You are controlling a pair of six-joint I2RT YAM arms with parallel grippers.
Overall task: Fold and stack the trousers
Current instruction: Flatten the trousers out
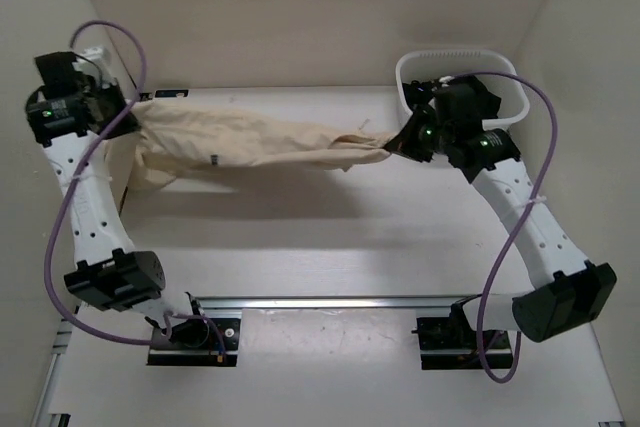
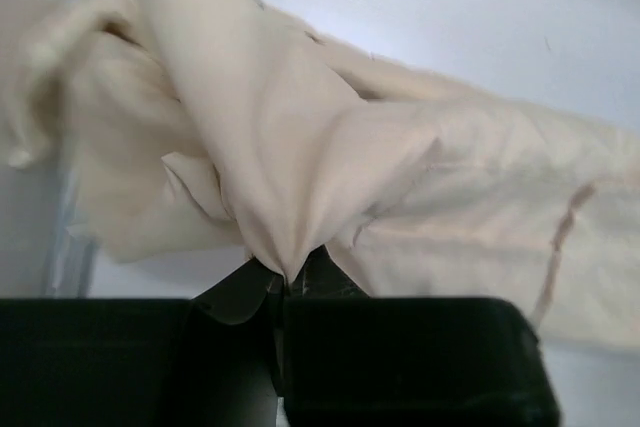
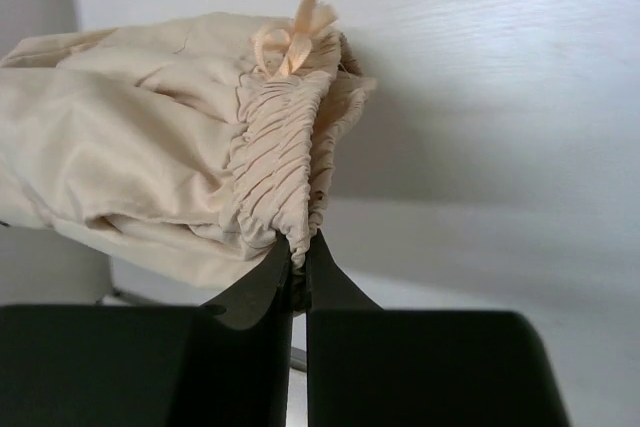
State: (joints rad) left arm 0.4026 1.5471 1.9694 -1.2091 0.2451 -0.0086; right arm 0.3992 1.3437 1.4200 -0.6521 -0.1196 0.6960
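Trousers (image 1: 250,142) hang stretched between two clamped jaws.

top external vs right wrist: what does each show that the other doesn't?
Top external only: the left gripper shut on one end of the trousers, the cloth stretched across to the right gripper, and a white basket behind that gripper. Right wrist only: the gathered elastic waistband with a small bow on it. Both: the right gripper shut on the trousers.
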